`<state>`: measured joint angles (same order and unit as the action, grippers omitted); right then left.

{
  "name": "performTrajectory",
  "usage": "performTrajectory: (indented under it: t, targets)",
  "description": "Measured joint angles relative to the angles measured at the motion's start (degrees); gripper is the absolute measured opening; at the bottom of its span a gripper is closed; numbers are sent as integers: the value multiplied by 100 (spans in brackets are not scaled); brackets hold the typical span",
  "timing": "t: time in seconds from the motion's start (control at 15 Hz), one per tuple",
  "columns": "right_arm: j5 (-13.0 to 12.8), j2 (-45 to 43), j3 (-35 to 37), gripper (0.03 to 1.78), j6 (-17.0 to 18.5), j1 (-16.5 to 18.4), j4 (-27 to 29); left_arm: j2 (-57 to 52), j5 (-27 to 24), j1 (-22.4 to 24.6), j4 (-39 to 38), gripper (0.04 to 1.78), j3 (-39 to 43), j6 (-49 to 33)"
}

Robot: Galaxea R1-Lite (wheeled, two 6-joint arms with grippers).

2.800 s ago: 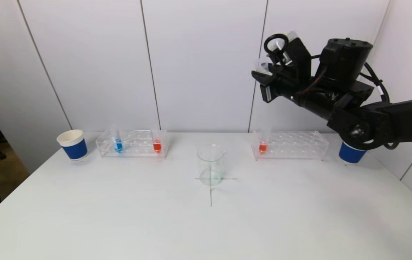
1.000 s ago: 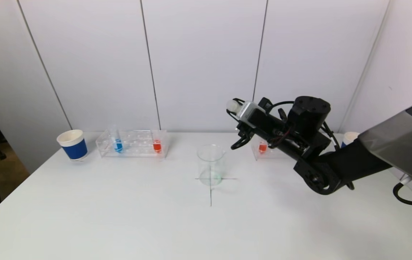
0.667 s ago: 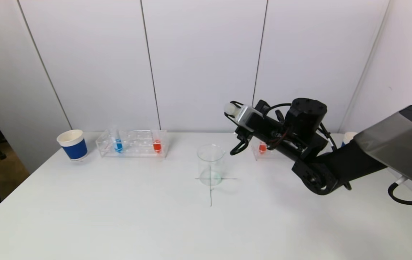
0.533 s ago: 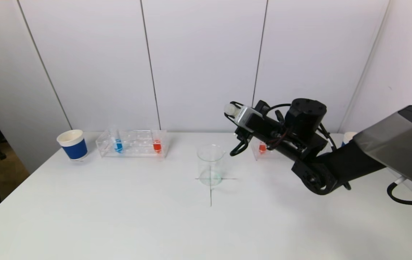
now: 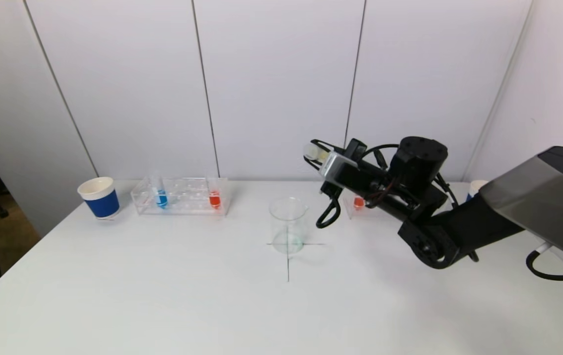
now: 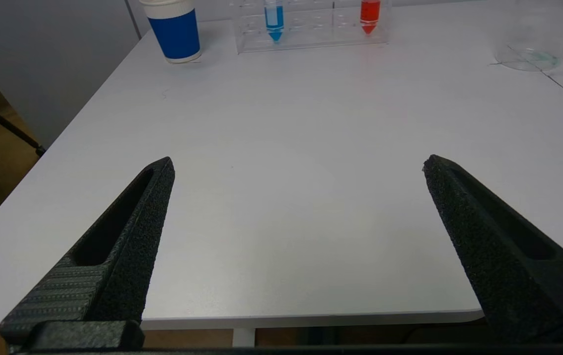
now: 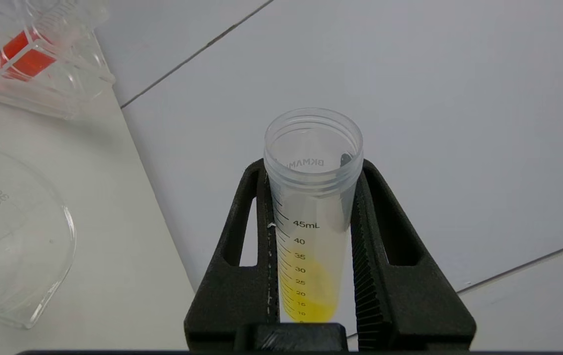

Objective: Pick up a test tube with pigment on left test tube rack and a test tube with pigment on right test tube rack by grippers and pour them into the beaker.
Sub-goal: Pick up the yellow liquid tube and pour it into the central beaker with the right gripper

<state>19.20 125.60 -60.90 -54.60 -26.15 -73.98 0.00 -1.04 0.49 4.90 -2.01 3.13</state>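
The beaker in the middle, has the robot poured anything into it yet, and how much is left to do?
The beaker already holds a faint greenish trace. In hand: the right gripper clamps a test tube of yellow pigment, tilted beside the beaker, nothing visibly flowing. Left to do: the left gripper is open and empty; blue and red tubes sit in the left rack.

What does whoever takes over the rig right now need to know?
Right gripper: shut on a test tube with yellow pigment, tilted, raised beside and above the beaker; yellow is still in the tube, not poured.
Left gripper: open, empty, parked over the table's near edge.
Left test tube rack: blue tube and red tube untouched.
Right test tube rack: one red tube.
Beaker: only a faint greenish trace at the bottom.
Left: pour yellow, then pick and pour a left-rack tube.
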Motion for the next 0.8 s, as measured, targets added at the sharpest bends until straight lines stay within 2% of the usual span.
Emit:
performTrajectory:
  t: [0.8]
  targets:
    - [105,43,148,48,-444,-80,21,0,-1,2,0,176,0,0]
